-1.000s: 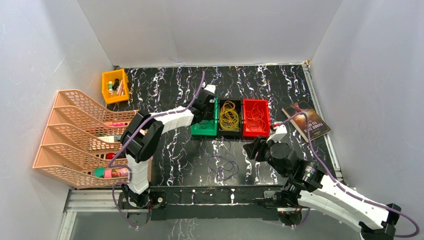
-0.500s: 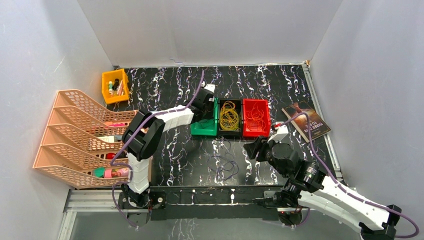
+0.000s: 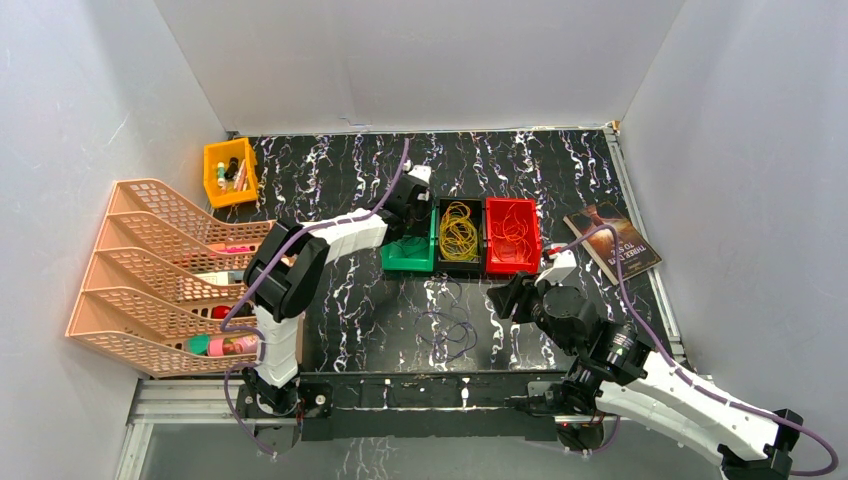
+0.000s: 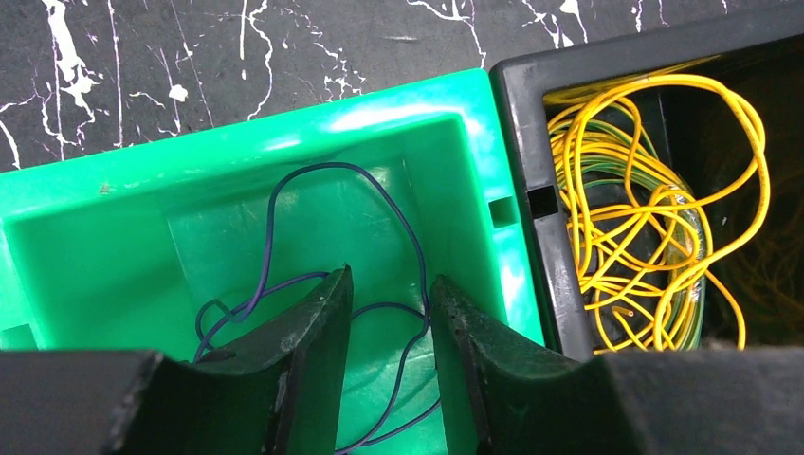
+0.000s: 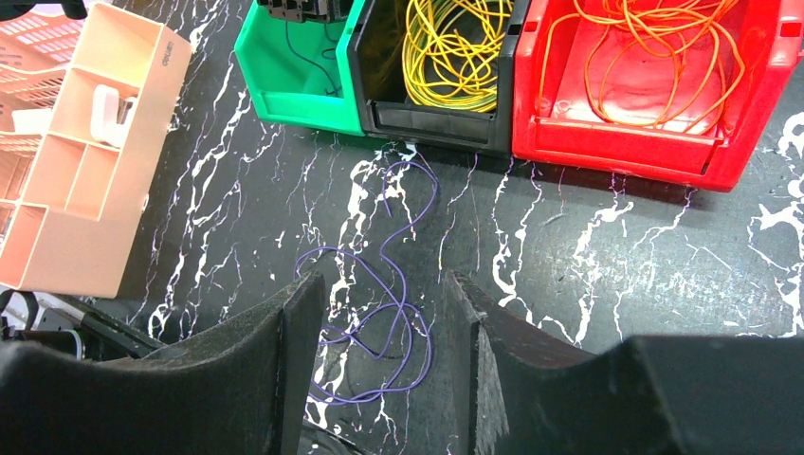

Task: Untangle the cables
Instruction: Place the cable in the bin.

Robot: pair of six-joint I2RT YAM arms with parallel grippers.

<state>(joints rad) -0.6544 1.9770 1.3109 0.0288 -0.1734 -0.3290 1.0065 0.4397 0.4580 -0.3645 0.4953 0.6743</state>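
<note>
Three bins stand in a row. The green bin [image 3: 408, 262] [image 4: 95, 190] holds one thin dark purple wire [image 4: 269, 213]. The black bin holds yellow cables [image 3: 459, 230] [image 4: 626, 218] [image 5: 453, 47]. The red bin holds orange cables [image 3: 512, 232] [image 5: 654, 38]. A loose purple cable [image 3: 450, 330] [image 5: 404, 289] lies looped on the table in front of the bins. My left gripper [image 3: 405, 218] [image 4: 389, 280] is open inside the green bin, its jaws either side of the wire, not gripping it. My right gripper [image 3: 503, 298] [image 5: 384, 280] is open and empty above the loose purple cable.
A peach file rack [image 3: 150, 260] fills the left side. A small orange bin [image 3: 230, 170] sits at the back left. A book [image 3: 612, 243] lies at the right. A peach organiser box [image 5: 85, 142] stands near the left arm's base.
My left gripper has stayed in place over the green bin. The right arm and the cables have not moved.
</note>
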